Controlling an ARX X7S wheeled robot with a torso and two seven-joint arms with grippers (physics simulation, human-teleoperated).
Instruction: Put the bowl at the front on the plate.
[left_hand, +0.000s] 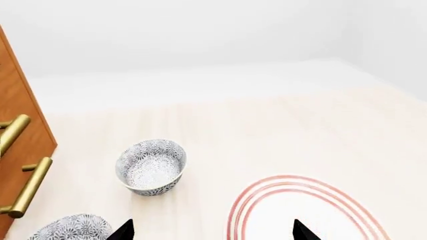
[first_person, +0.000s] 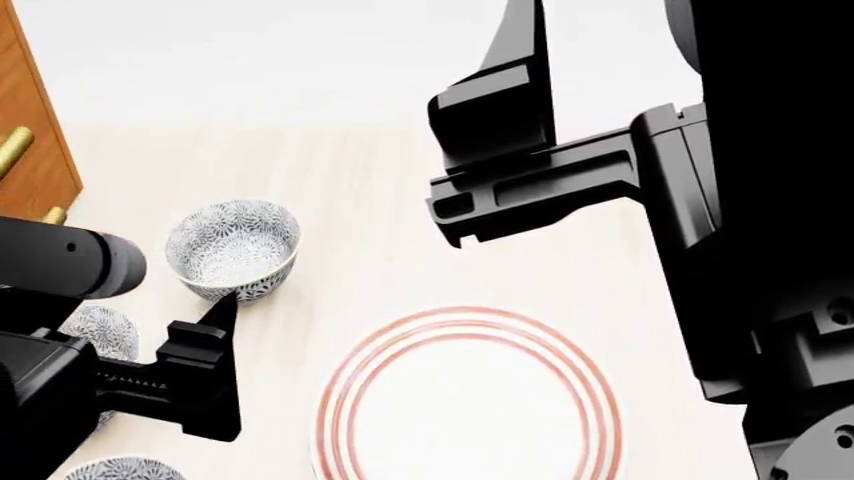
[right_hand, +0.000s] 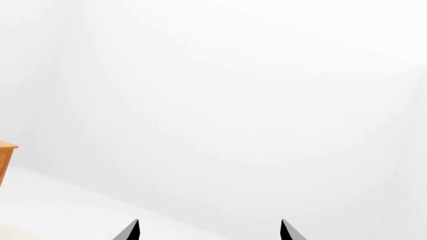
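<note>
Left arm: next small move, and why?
Probably shift the left pincer back toward the bowl at the front: it is open, empty, and aimed at bare table between bowl and plate, not lined up to grasp.

The left gripper (left_hand: 212, 231) hangs low with its jaws spread wide and empty; the right gripper (right_hand: 209, 231), raised higher, is likewise spread and empty.

Bright flat even light; faint shadows; sharp, clean render; washed-out white background.

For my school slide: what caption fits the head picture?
Three patterned bowls beside a red-ringed plate, both arms hovering.
</note>
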